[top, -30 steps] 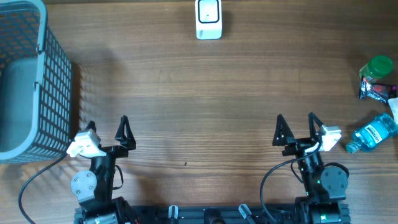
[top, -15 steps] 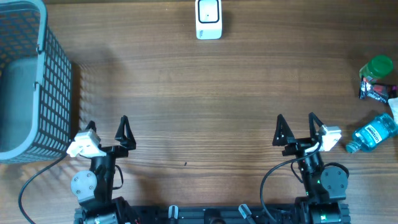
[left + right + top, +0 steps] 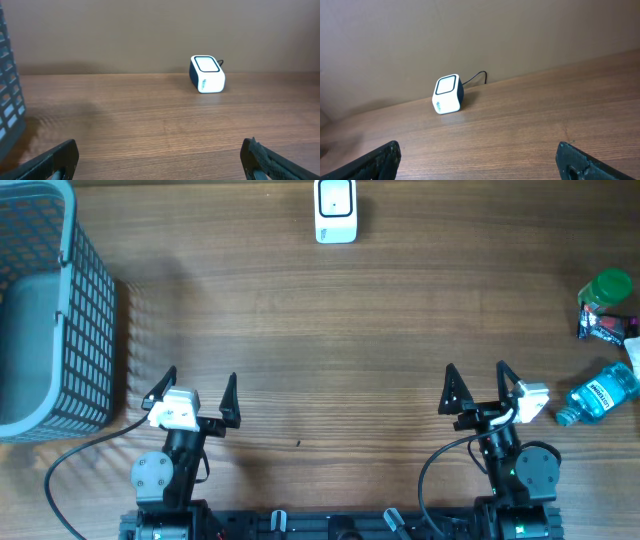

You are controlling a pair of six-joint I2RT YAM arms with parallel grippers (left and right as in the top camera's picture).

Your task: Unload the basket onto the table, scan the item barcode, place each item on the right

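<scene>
Resting near the front edge of the table (image 3: 330, 330), the left gripper (image 3: 198, 385) and right gripper (image 3: 475, 375) both stand spread wide, holding nothing. The barcode scanner (image 3: 335, 210) sits at the far edge, centre. A blue mouthwash bottle (image 3: 600, 392), a green-capped container (image 3: 607, 288) and what may be a snack packet (image 3: 603, 328) lie far right. A mesh basket (image 3: 95, 310) stands left.

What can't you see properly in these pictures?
- Basket: overhead, cut off by the left edge; left wrist shows only a sliver.
- Bottle: overhead, cut by the right edge; label too small to read.
- Green-lidded thing and dark packet: overhead, too small to identify; no barcode visible.
- Scanner lettering: too small in every view.
</scene>
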